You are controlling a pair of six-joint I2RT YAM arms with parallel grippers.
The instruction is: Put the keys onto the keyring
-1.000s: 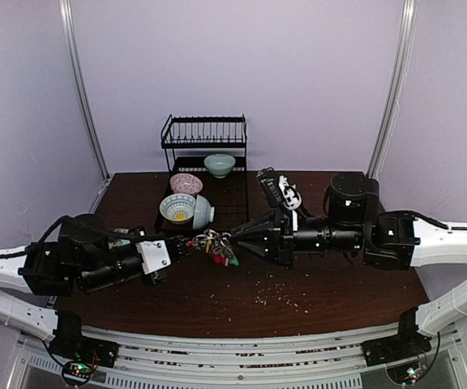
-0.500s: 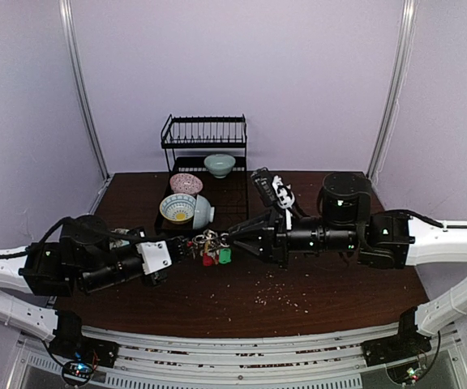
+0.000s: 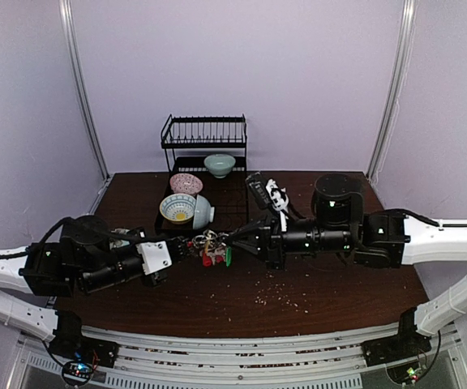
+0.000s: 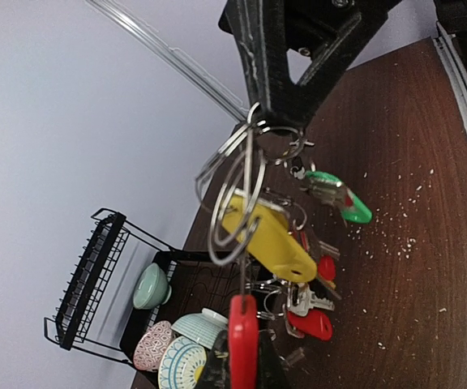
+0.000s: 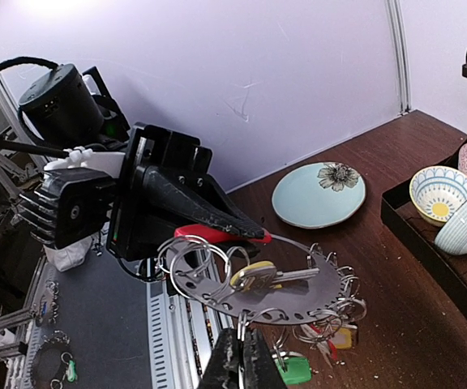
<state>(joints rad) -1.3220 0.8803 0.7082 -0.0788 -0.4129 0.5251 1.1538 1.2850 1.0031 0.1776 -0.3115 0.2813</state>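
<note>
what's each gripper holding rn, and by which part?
Both hold the keyring. The left gripper pinches its red strap; the right gripper pinches the thin metal rings at the other end.

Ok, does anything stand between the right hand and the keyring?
Nothing visible does. The right hand is closed on the metal rings of the keyring in mid-air, and the left hand clamps its red strap from the opposite side. The bowls and dish rack sit farther back, apart from both.
</note>
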